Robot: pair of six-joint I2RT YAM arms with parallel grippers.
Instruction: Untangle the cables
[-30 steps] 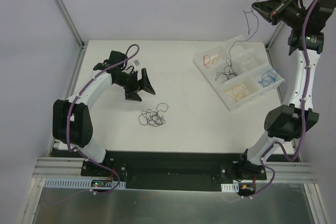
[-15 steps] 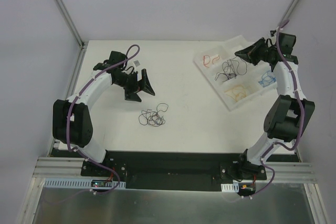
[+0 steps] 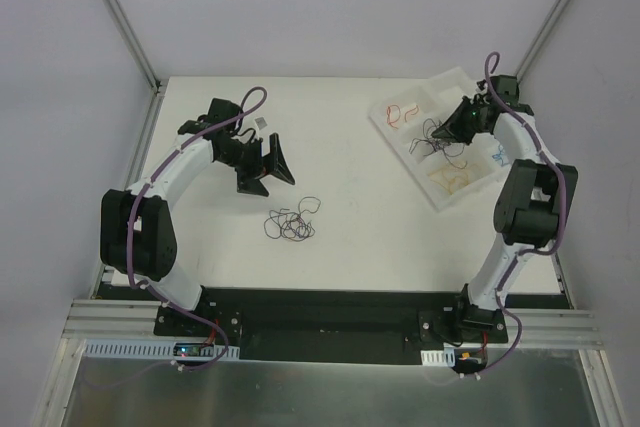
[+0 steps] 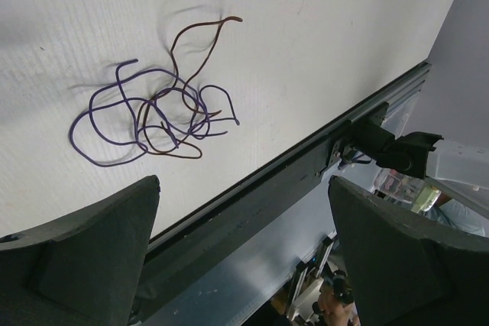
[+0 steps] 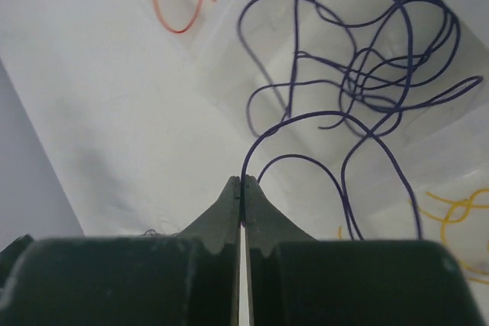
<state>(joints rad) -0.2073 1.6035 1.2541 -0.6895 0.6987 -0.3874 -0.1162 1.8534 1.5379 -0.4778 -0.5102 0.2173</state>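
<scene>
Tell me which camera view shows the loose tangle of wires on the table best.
Left wrist: the tangle lies close up, its purple and brown loops distinct. Top external shows it only as a small dark knot. Right wrist misses it, showing the right gripper pinching a dark wire over the tray.

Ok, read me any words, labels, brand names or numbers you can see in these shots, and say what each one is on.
No text can be read in any view.
The small pale square on the left gripper: too small to tell whether it carries print.
The clear tray, the cables in it, the loose tangle on the table: no lettering.
</scene>
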